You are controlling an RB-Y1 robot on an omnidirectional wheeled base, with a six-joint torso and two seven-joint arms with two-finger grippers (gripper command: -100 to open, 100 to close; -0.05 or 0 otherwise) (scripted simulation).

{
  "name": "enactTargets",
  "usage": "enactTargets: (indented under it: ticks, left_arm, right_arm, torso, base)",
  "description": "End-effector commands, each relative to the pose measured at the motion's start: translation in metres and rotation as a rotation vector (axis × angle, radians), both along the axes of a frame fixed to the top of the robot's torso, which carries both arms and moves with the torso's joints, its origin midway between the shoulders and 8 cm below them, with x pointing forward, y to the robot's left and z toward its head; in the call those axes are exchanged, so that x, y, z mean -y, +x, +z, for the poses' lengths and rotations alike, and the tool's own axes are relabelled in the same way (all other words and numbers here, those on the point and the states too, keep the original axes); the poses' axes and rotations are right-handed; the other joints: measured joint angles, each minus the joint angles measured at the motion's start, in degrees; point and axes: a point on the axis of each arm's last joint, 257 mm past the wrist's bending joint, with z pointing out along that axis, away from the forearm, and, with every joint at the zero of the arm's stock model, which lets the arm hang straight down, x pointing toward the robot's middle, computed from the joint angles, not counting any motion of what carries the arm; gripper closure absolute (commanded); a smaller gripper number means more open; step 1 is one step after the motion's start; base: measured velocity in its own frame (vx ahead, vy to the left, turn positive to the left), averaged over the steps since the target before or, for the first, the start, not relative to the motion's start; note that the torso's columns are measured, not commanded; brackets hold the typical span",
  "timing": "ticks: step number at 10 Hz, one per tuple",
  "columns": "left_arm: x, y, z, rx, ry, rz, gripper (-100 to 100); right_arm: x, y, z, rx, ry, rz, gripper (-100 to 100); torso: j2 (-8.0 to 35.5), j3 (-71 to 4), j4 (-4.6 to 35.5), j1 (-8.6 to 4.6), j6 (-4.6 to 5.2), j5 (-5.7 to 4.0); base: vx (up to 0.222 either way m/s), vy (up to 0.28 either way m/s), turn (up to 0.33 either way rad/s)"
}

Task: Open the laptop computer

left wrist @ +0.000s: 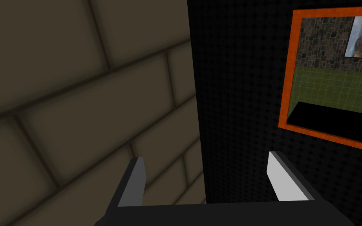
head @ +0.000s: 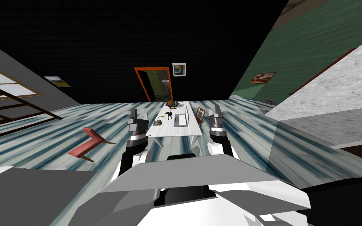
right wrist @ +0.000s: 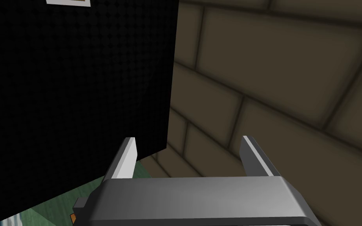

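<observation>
Step in hand, as judged: approach, no contact made. The head view places the laptop on the white table, on the tabletop's right half toward its near edge and well apart from both arms. Whether its lid is raised cannot be told. The left gripper and right gripper are held up, one to each side.

The wrist views add that the left fingers and the right fingers are spread, with nothing between them.

The next move calls for closing on the table, then lowering one gripper to the lid's free edge.
</observation>
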Motion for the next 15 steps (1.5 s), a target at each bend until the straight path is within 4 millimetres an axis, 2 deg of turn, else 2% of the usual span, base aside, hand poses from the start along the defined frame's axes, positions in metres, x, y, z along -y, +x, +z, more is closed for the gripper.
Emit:
enactTargets:
  ticks: [1, 9, 10, 12, 15]
  left_arm:
    - [0.000, 0.000, 0.000, 0.000, 0.000, 0.000, 0]
    - [0.000, 0.000, 0.000, 0.000, 0.000, 0.000, 0]
    - [0.000, 0.000, 0.000, 0.000, 0.000, 0.000, 0]
    - [0.000, 0.000, 0.000, 0.000, 0.000, 0.000, 0]
    - [0.000, 0.000, 0.000, 0.000, 0.000, 0.000, 0]
  right_arm:
    - [0.000, 0.000, 0.000, 0.000, 0.000, 0.000, 0]
    - [0.000, 0.000, 0.000, 0.000, 0.000, 0.000, 0]
    - [-0.001, 0.001, -0.003, -0.014, -0.041, 0.001, -100]
    - [-0.003, 0.004, -0.010, -0.042, -0.119, -0.008, -100]
    - [0.000, 0.010, -0.027, -0.101, -0.273, -0.045, -100]
  torso:
    - [2.32, -4.67, 2.35, 0.00, 0.00, 0.00]
    - [35.39, -70.73, 35.37, 0.00, 0.00, 0.00]
    - [39.62, -79.19, 39.60, 0.00, 0.00, 0.00]
    - [42.07, -84.26, 42.05, 0.04, 0.00, 0.01]
    - [42.28, -84.57, 42.28, 0.04, 0.00, 0.01]
  base:
    - [0.000, 0.000, 0.000]
    - [0.000, 0.000, 0.000]
    - [0.007, 0.009, 0.018]
    - [0.005, 0.026, 0.020]
    - [0.008, 0.045, 0.029]
